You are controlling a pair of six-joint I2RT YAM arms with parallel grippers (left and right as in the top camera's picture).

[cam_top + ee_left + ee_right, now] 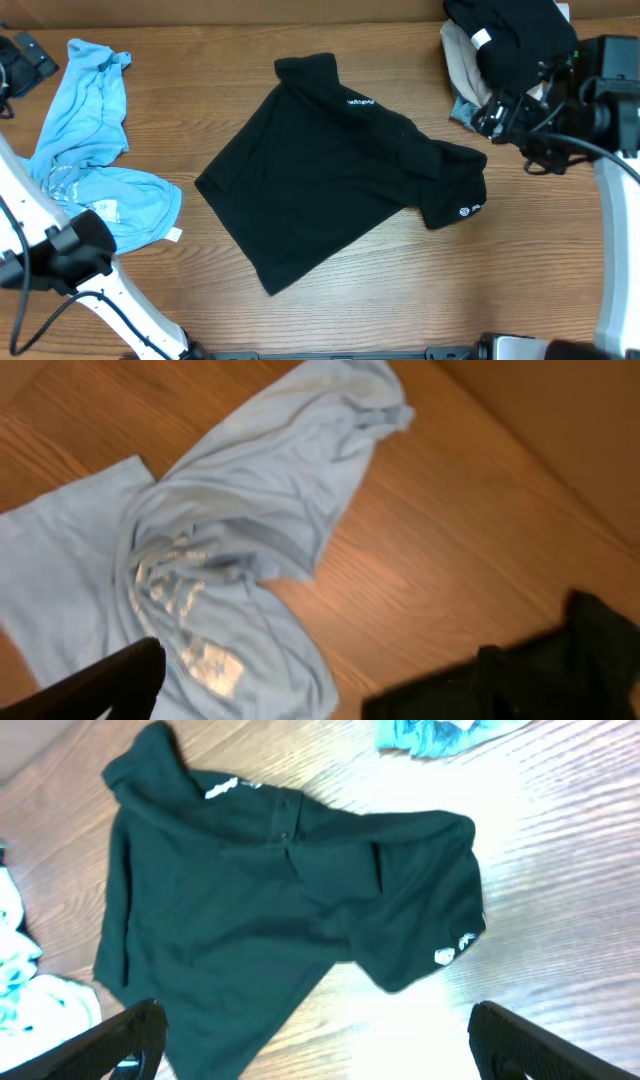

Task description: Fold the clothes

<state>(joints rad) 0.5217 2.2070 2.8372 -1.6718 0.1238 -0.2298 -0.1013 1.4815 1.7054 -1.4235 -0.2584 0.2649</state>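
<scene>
Trouble, as I judge it, lies mostly in how the black shirt (340, 170) sits: it lies at a slant in the middle of the table (400, 300), collar toward the far edge, and its right sleeve (455, 195) is turned in over the body rather than spread flat. If a fold is made over that sleeve as it lies, the lump would likely be trapped inside and the result come out crooked. The cloth looks soft and limp, so a pinch at one corner may lift only the top layer, or drag the whole shirt across the wood instead of turning it. The right gripper (315, 1015) hangs just beyond the shirt's right end with its fingers spread wide and nothing between them. The left gripper (85, 240) is off at the far left; only one finger shows in its own view, it grips nothing there, and I take it to be wide open too. Beneath and beside it sprawls a crumpled light blue garment (90, 150), whose edge reaches close to the shirt's left corner, so a reach for that corner could catch blue cloth as well. At the far right, a pile of folded garments (500, 40) sits just behind the right arm, where a backward swing might snag or topple it.
</scene>
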